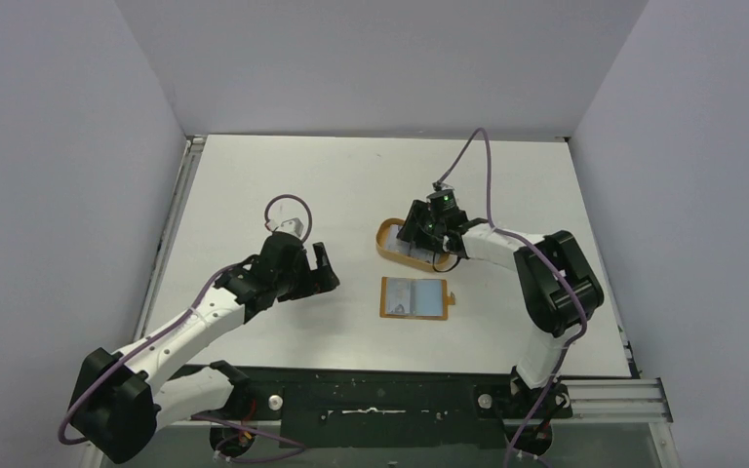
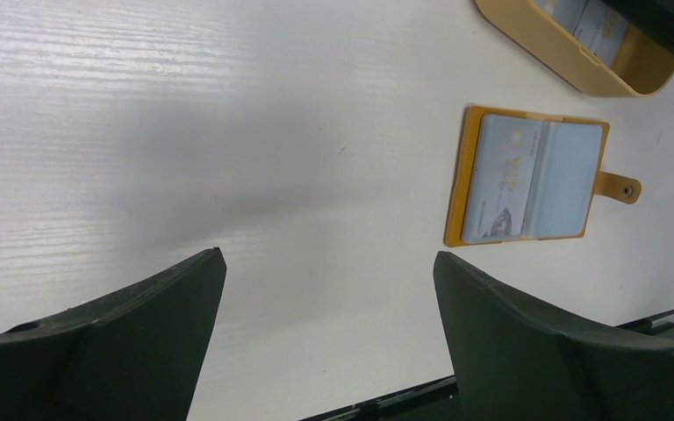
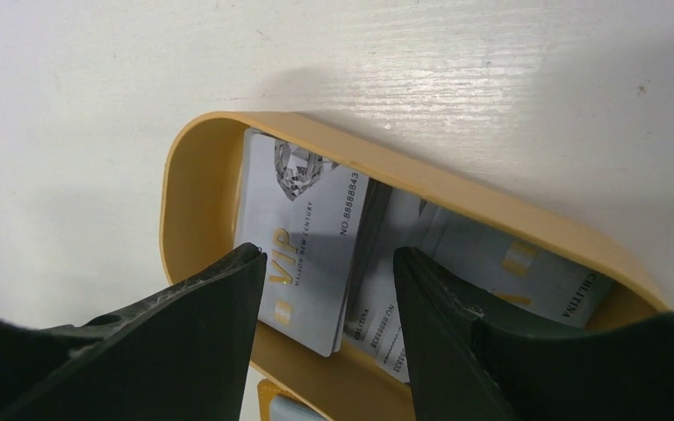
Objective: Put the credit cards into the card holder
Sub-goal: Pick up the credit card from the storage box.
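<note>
The orange-brown card holder [image 1: 414, 297] lies open and flat on the table, snap tab to the right. In the left wrist view the card holder [image 2: 527, 180] shows a pale VIP card [image 2: 498, 180] in its left clear pocket. Several grey-blue credit cards [image 3: 303, 237] lie overlapping in the oval tan tray [image 3: 195, 167]. My right gripper [image 3: 329, 253] hovers open just over them, its fingers either side of the top VIP card's edge, holding nothing. Left of the holder, my left gripper [image 2: 329, 254] stands wide open and empty over bare table.
The tan tray [image 1: 386, 237] sits just behind the card holder, with the right gripper [image 1: 429, 229] over it. Grey walls close in the table on three sides. A black rail [image 1: 380, 395] runs along the near edge.
</note>
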Robot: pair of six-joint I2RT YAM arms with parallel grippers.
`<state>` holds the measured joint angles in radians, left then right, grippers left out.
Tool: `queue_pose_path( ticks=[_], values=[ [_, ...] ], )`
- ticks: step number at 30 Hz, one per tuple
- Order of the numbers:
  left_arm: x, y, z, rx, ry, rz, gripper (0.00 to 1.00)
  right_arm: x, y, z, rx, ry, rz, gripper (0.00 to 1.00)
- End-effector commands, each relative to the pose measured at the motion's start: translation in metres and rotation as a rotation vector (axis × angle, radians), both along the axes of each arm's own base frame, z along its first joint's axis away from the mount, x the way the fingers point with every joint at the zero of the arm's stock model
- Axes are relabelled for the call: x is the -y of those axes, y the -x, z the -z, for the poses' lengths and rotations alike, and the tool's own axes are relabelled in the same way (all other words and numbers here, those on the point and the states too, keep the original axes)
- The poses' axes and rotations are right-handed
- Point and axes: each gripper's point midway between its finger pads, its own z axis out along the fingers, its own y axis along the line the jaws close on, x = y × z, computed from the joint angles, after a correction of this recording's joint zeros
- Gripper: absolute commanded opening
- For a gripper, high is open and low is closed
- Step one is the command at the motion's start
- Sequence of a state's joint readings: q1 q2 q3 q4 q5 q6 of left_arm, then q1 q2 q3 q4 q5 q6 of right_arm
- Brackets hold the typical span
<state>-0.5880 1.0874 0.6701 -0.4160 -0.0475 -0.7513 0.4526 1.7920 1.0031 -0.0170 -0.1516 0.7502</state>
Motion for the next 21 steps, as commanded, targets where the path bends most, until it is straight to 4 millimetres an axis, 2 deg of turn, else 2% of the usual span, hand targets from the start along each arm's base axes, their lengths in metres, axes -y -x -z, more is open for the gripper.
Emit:
queue_pose_path(
  ticks=[1,5,9,21],
  values=[
    [0.006,-0.009,-0.009,0.023,0.032,-0.005,0.87,-0.008,-0.022,-0.016,0.072,-0.006,0.006,0.56],
    [0.007,-0.010,-0.006,0.011,0.033,-0.007,0.86,-0.007,-0.020,-0.007,0.048,0.002,0.004,0.53],
    [0.007,-0.011,-0.005,0.006,0.036,-0.012,0.85,-0.002,-0.018,-0.003,0.036,0.008,0.017,0.45],
    [0.009,-0.010,0.001,-0.010,0.047,-0.012,0.83,0.015,-0.008,0.002,0.019,0.003,0.053,0.29]
  ],
)
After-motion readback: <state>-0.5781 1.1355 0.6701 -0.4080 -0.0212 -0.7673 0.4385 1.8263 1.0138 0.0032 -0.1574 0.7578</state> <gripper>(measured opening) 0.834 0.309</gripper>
